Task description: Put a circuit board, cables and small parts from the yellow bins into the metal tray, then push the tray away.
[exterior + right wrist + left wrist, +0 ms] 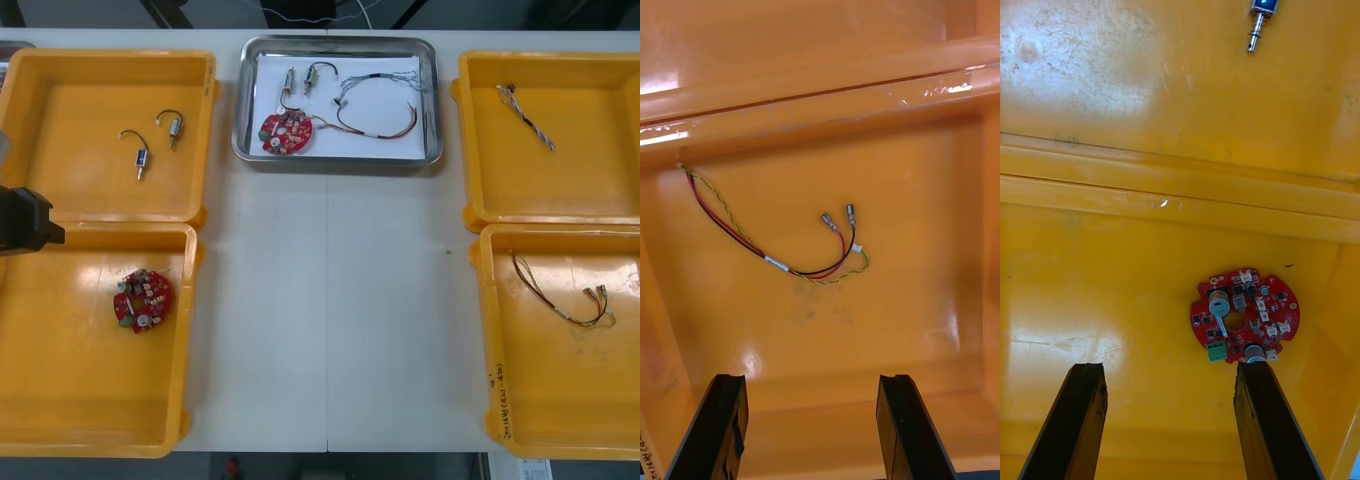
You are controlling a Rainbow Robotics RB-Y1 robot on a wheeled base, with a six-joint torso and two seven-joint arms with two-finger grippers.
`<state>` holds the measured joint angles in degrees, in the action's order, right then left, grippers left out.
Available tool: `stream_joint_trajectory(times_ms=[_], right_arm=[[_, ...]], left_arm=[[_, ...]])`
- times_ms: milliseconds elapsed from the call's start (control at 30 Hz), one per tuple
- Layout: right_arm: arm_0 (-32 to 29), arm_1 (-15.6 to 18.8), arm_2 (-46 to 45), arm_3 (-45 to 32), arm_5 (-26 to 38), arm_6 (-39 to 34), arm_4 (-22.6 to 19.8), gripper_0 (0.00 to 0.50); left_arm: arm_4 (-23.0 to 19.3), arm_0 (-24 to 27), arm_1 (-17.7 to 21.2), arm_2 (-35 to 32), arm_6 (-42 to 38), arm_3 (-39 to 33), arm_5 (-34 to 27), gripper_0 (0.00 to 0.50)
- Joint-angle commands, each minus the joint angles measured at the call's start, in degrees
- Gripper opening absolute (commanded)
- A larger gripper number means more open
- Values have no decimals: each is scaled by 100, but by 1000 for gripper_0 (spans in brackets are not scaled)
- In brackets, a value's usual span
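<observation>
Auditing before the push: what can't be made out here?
Front view: tray cables overlap, too small to count.
Left wrist view: beyond the left gripper's open jaws, over the board's bin, a small part is cut off by the edge.
Right wrist view: past the right gripper's open jaws, the red and yellow cable's label is too small to read.

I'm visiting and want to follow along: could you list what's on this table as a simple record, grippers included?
Metal tray: far middle; holds red circuit board, cables, small metal parts
Left far bin: two small metal parts
Left near bin: second circuit board
Right far bin: blue and white cable
Right near bin: red and yellow cable
Left gripper: open, over left near bin, board just beyond its fingers
Right gripper: open, over right near bin
</observation>
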<state>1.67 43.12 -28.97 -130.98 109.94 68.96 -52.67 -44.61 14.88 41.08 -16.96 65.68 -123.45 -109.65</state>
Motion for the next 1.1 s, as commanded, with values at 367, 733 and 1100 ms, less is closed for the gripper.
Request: stream_joint_trajectory(times_ms=[367,733,1100], right_arm=[[114,232,-117,-24,6,-111,-59,500],[114,232,-117,-24,6,-111,-59,500],[114,232,-117,-24,6,-111,-59,500]], left_arm=[[-39,-108,234,-149,454,-162,-35,500],[-39,-108,234,-149,454,-162,-35,500],[-39,-108,234,-149,454,-162,-35,500]])
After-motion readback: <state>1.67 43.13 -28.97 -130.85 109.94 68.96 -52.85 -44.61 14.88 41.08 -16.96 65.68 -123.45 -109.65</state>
